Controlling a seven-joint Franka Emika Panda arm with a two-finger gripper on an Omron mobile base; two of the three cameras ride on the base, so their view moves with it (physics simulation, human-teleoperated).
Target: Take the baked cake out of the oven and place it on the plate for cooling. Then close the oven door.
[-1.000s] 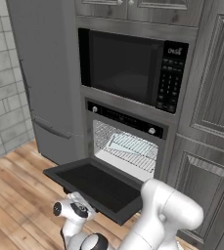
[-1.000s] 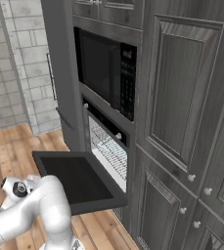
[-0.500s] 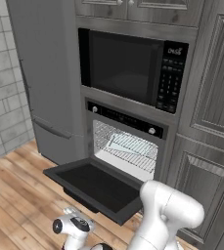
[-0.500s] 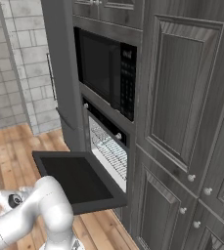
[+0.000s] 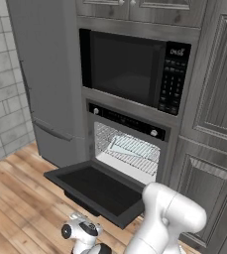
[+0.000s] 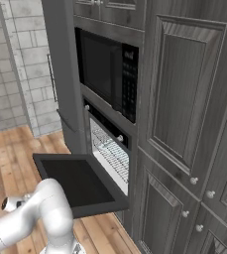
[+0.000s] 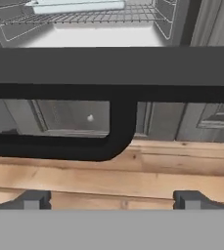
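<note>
The gripper [image 7: 108, 200] stood spread wide, its two blunt dark tips far apart with nothing between them, low over pale wood-plank floor [image 7: 133, 176]. Just beyond hung the oven door [image 5: 97, 191], a flat matte black slab dropped level, its rounded black bar handle [image 7: 84, 146] curving beneath the edge. Farther in, the oven [image 5: 127, 146] gaped bright white, silver wire racks [image 7: 84, 17] carrying a pale flat square tray [image 7: 77, 6]. The cake could not be made out
</note>
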